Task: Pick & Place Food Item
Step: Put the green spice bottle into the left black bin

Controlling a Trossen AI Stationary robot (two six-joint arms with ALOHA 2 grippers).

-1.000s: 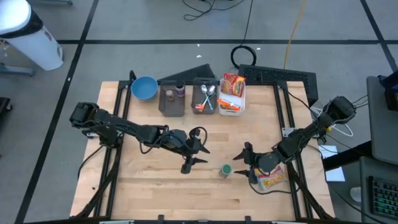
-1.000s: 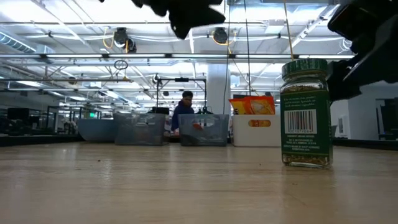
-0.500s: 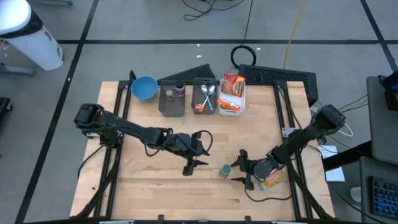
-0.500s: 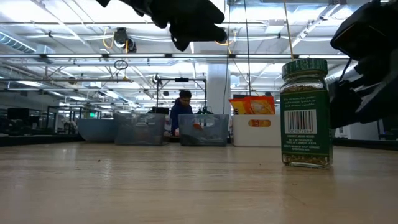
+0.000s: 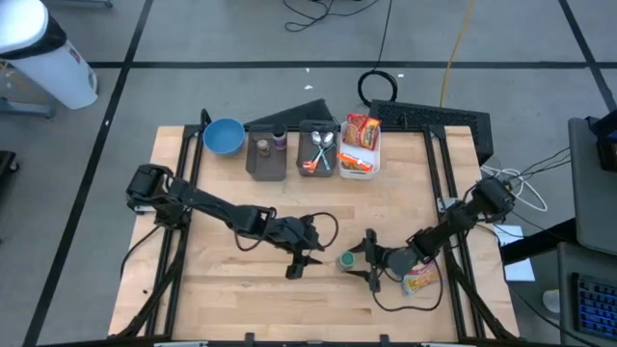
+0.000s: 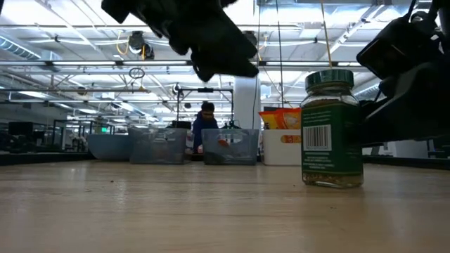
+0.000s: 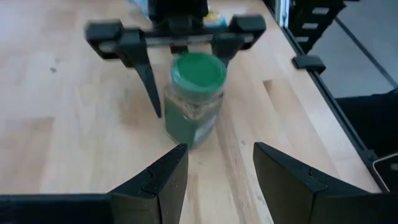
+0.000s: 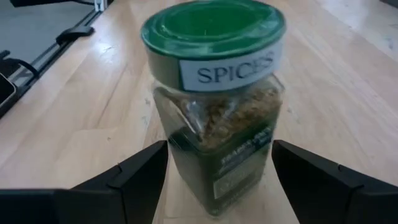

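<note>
A glass spice jar (image 5: 345,260) with a green lid stands upright on its base on the wooden table, near the front middle. My right gripper (image 5: 368,260) comes in low from the table's right and is open, one finger on each side of the jar (image 8: 214,112). My left gripper (image 5: 307,262) hovers just left of the jar, open with nothing between its fingers (image 7: 219,149), pointing at the jar (image 7: 196,99) from above and to the left. In the low view the jar (image 6: 332,130) stands between the two dark grippers. My right gripper stands astride the jar's body, level, from the table's right. One finger (image 7: 149,87) is clearly apart from the glass. The other finger is in view too, but I cannot tell whether it touches.
At the far edge stand a blue bowl (image 5: 223,136), two grey bins (image 5: 267,154) (image 5: 321,152) and a white bin of snack packets (image 5: 359,145). A snack packet (image 5: 419,280) lies under my right arm. A person (image 6: 205,126) shows in the room behind.
My right gripper has sunk and gone toward the table's left until its fingers flank the jar. My left gripper has come down. The jar has slid a little toward the table's left and turned slightly, still upright.
</note>
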